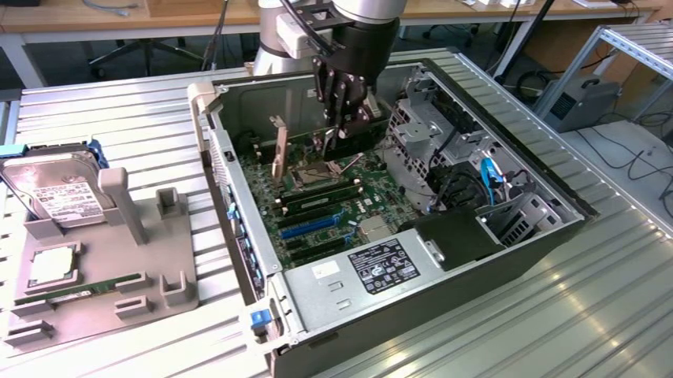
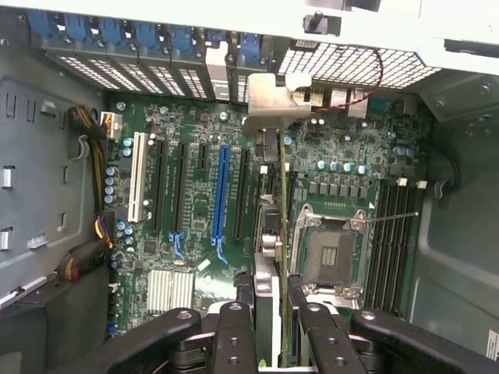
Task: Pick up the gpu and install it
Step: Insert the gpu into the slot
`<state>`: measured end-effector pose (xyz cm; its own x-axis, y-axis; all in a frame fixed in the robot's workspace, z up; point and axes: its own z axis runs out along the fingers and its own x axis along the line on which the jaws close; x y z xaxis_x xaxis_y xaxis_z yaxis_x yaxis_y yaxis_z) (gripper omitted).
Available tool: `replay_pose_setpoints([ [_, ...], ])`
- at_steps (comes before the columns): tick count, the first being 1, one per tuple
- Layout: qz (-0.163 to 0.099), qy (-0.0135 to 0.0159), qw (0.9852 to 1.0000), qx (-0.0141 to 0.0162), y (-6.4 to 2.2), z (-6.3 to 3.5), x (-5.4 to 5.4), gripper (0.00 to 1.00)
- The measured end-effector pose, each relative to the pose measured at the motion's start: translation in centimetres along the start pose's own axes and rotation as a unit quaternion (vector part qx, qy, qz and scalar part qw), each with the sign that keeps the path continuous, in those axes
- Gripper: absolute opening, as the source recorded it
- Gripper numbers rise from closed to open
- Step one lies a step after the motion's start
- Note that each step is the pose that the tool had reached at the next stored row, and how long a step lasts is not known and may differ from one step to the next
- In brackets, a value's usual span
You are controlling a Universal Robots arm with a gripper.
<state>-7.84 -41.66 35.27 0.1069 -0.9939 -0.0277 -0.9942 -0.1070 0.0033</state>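
Inside the open computer case, my gripper reaches down over the motherboard. It is shut on the gpu, a thin dark card standing on edge. In the wrist view my gripper has its black fingers pressed on both sides of the card's near end. The card's silvery end bracket is clear of the row of rear slot openings, and it also stands up in the exterior view as the bracket. The card runs between the black expansion slots and the CPU socket. Whether its lower edge touches a slot is hidden.
A blue slot and a black slot lie beside the card. The drive cage and cables crowd the exterior view's right. Outside the case, a grey fixture holds a hard drive and a green memory stick.
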Motion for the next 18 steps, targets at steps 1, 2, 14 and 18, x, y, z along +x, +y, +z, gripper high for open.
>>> replay_pose_setpoints([
  [1,-0.001,0.0,1.0,-0.0001,0.0,0.0,0.0,0.27],
  [2,-0.003,0.0,1.0,-0.0001,0.0,0.0,0.0,0.27],
  [14,-0.023,0.0001,0.9997,-0.0006,0.0,0.0,0.0,0.27],
  [18,-0.029,0.0,0.9996,-0.0008,0.0,0.01,0.0,0.27],
])
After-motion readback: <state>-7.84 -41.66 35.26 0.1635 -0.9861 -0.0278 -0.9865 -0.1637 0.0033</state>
